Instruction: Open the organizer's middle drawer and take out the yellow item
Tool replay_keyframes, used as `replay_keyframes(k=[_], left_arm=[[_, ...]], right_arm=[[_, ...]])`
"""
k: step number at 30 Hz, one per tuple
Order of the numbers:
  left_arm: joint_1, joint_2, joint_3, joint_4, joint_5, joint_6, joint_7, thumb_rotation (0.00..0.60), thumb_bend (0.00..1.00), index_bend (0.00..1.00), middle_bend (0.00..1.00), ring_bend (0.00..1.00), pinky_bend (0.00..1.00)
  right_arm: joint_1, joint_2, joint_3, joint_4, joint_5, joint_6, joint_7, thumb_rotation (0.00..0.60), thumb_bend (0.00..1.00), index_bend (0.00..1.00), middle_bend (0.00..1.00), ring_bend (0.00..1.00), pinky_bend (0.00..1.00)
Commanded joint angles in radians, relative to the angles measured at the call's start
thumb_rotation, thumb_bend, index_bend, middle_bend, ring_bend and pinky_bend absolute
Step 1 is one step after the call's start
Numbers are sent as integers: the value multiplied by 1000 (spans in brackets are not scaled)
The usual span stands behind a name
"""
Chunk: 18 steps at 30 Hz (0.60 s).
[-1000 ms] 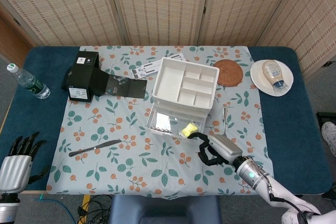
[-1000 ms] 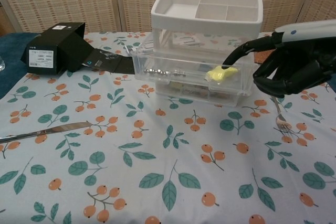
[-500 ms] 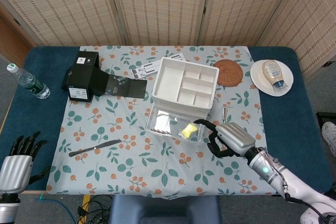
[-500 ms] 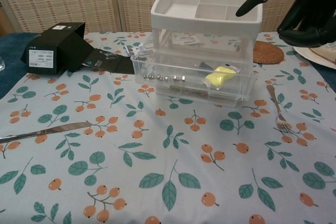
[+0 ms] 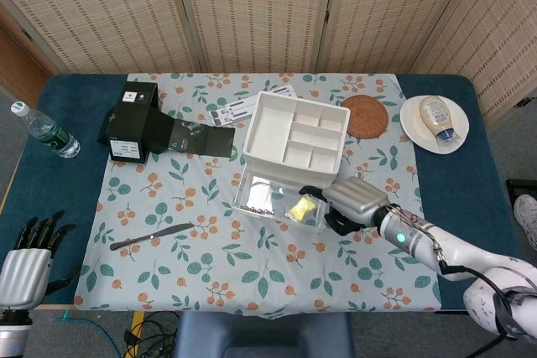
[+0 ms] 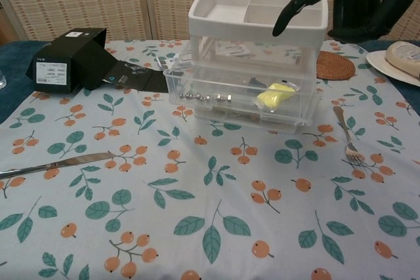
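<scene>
The organizer stood on the patterned tablecloth with its middle drawer pulled out toward the robot, so that the drawer's contents lay exposed from above. This open position is judged to serve access: the first part of the task appeared complete, the removal not.

The yellow item lay inside the drawer, toward the organizer's right front. A row of small metal pieces lay in the same drawer, toward the organizer's left. The white top tray of the organizer, divided into compartments, showed nothing in them.

The right hand hung at the organizer's front right corner, raised above the drawer. One finger was extended toward the organizer; the others were curled in. It held nothing and did not touch the yellow item. The posture is judged to be a positioning for reaching down into the drawer.

The left hand sat well away from the organizer, at the near left table edge, fingers spread and empty.

A fork lay right of the organizer; a knife and a black box lay to its left.
</scene>
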Motion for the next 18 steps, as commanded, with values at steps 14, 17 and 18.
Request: replay_keyframes(k=[14,17,18], left_arm=[[6,-10,1,-1,-9,0,3,600,219,232,106,133,79],[6,-10,1,-1,-8,1,2,600,219,231,106,133,79],[6,-10,1,-1,-8,2,1,600,219,231,106,133,79]], right_arm=[[333,-34,-276,58,213,-84,-166,600,703,215,907,1000,1000],[382,-61,-329,68,240,-75,-184,600,703,216,907,1000,1000],[396,-71,-344,71,250,-70,-188,600,703,216,907,1000,1000]])
